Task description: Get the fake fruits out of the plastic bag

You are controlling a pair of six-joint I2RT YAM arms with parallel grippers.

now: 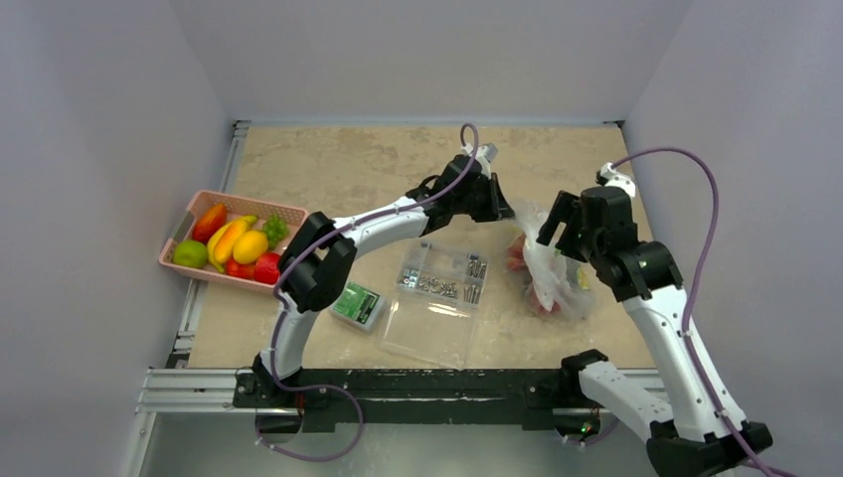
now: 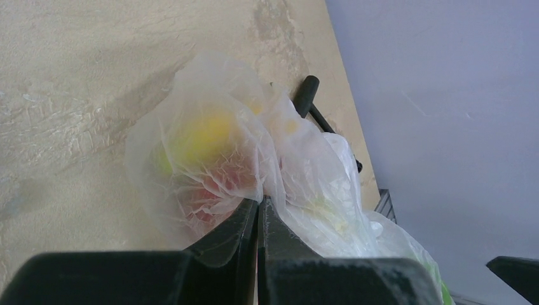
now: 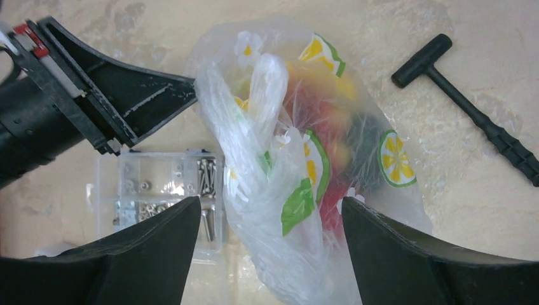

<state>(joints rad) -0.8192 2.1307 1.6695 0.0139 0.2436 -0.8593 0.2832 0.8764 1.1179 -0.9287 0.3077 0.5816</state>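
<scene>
- Top view: beige marble table (image 1: pixel 328 159) carries one crinkly lemon-printed clear plastic bag (image 1: pixel 552 273) right of centre, one pink basket (image 1: pixel 260 202) and one clear parts box (image 1: pixel 437 283)
- Left wrist: left gripper (image 2: pixel 259 203) jaws pinch the bag film; blurred yellow and red fake fruits (image 2: pixel 203 136) lie inside, uncountable
- Right wrist: right gripper (image 3: pixel 270 203) jaws spread astride the bag; one black T-handled tool (image 3: pixel 470 114), unseen from above

plain pale lilac-grey panels close the space on three sides: the left wall (image 1: pixel 99 149), back wall (image 1: pixel 427 50) and right wall (image 1: pixel 756 99). between them lies a table (image 1: pixel 328 159) with a beige, marble-mottled top, blotchy in patches. a silver metal rail (image 1: pixel 189 390) runs along its near edge and up its left side. the light is soft and even.
</scene>
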